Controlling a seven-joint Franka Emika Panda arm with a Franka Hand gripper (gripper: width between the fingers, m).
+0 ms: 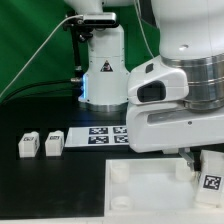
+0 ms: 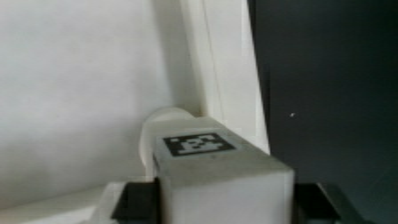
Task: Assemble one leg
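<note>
My gripper (image 1: 204, 158) is shut on a white leg (image 1: 211, 176), a small block with a black-and-white tag facing out. It holds the leg upright at the near right corner of the large white panel (image 1: 140, 188) in the exterior view. In the wrist view the leg (image 2: 214, 165) fills the space between my dark fingers (image 2: 139, 204), with its tag on top. The panel (image 2: 80, 90) lies beyond it, and the panel's edge runs just past the leg. I cannot tell whether the leg touches the panel.
Two more white legs (image 1: 28, 146) (image 1: 54, 143) lie on the black table at the exterior view's left. The marker board (image 1: 100, 135) lies behind the panel. A white robot base (image 1: 103, 70) stands at the back. Black table surface (image 2: 329, 80) shows beside the panel.
</note>
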